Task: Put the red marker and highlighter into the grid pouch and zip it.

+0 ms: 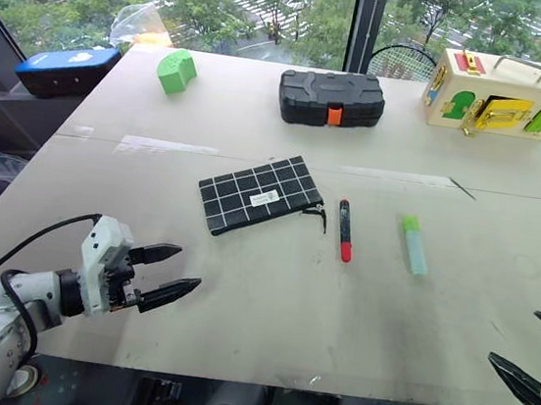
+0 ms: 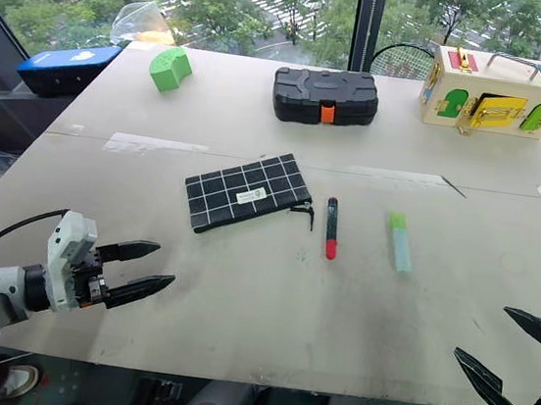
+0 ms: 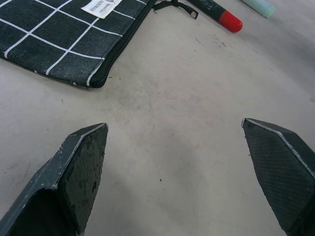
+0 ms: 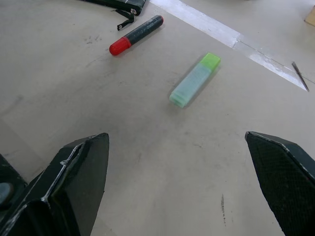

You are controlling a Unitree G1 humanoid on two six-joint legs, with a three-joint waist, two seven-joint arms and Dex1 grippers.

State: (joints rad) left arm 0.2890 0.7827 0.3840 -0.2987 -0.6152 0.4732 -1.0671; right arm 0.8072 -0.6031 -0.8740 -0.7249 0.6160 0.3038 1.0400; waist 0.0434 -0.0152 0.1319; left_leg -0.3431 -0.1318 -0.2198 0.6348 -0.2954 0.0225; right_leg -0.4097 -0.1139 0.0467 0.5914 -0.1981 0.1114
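Note:
The grid pouch [image 1: 260, 194] lies flat in the middle of the table, its zipper pull toward the red marker [image 1: 344, 229] just to its right. Further right lies the highlighter [image 1: 413, 244], green cap pointing away from me. All three rest on the table, apart from each other. My left gripper [image 1: 170, 271] hovers open and empty at the near left, short of the pouch [image 3: 59, 39]. My right gripper [image 2: 504, 355] is open and empty at the near right edge, with the highlighter [image 4: 195, 79] and marker [image 4: 135, 34] ahead of it.
A hard black case with an orange latch [image 1: 331, 97] and a green block [image 1: 176, 70] stand at the back. A wooden latch box [image 1: 501, 95] sits at the far right corner, a blue object [image 1: 65, 67] off the far left. The table [image 1: 267, 311] has a tape seam across it.

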